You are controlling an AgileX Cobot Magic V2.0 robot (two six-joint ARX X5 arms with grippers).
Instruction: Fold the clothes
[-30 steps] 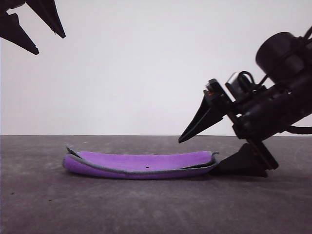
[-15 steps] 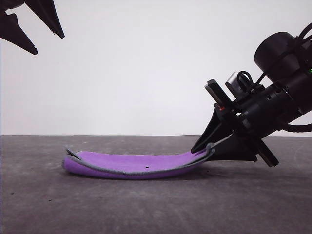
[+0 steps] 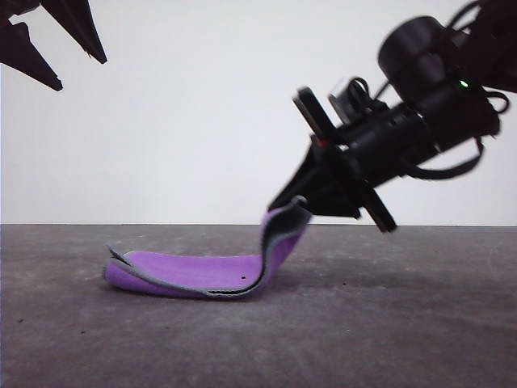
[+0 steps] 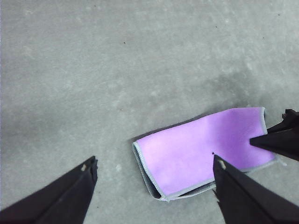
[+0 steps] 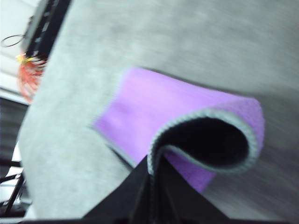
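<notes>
The cloth (image 3: 212, 273) lies on the grey counter (image 3: 388, 323), purple side up, already doubled at its far end, away from the right gripper (image 3: 297, 204). Its near end is pinched in that gripper, whose jaws are closed tight on the light grey border. In the right wrist view the held edge curls over itself, showing the dark grey underside inside the loop.

Half a second ago that end was only just raised off the counter, with the gripper low beside it; a second ago the jaws stood apart around the edge. Now the gripper has risen and travelled in over the cloth, so the gripped end stands upright while the rest stays flat below and ahead of the gripper. That suggests the fold is under way: the end probably has to be carried on across and laid down on the flat part.

The left gripper (image 4: 154, 186) hangs high above the cloth, jaws spread wide, holding nothing.
</notes>
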